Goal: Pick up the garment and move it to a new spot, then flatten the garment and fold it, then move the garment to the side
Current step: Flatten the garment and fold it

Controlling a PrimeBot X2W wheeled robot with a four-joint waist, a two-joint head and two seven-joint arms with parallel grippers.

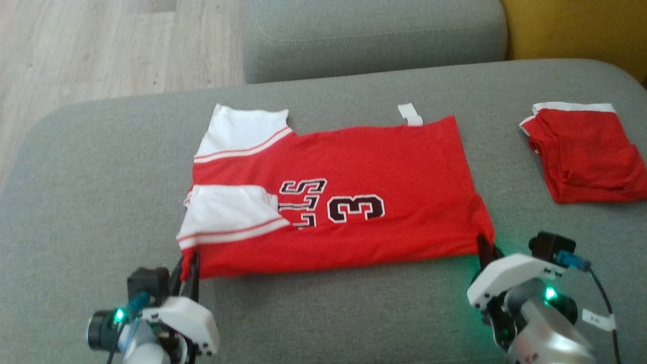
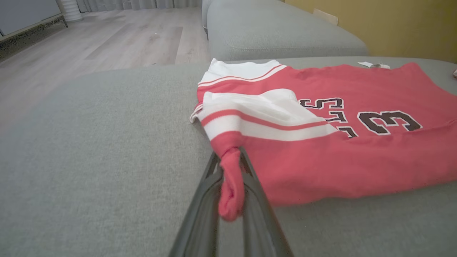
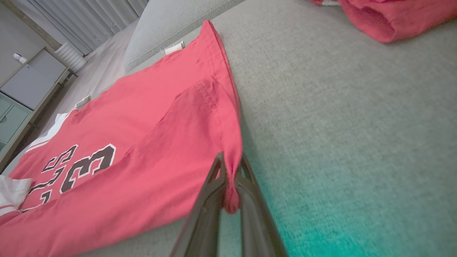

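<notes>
Red jersey [image 1: 354, 202] with white sleeves and a black numeral 3, lying flat across the middle of a grey sofa cushion [image 1: 101, 202], sleeves to the left and hem to the right. Left gripper [image 1: 191, 268] at the jersey's near-left corner: in the left wrist view its fingers [image 2: 203, 210] are pressed together on a bunched tuck of red cloth. Right gripper [image 1: 486, 250] at the near-right hem corner: in the right wrist view its fingers [image 3: 207, 207] likewise pinch a fold of the hem. A white label [image 1: 410, 114] projects past the far edge. A second red garment [image 1: 586, 151], white-trimmed, lies well apart at the far right. Wooden floor [image 1: 101, 45] at far left.
</notes>
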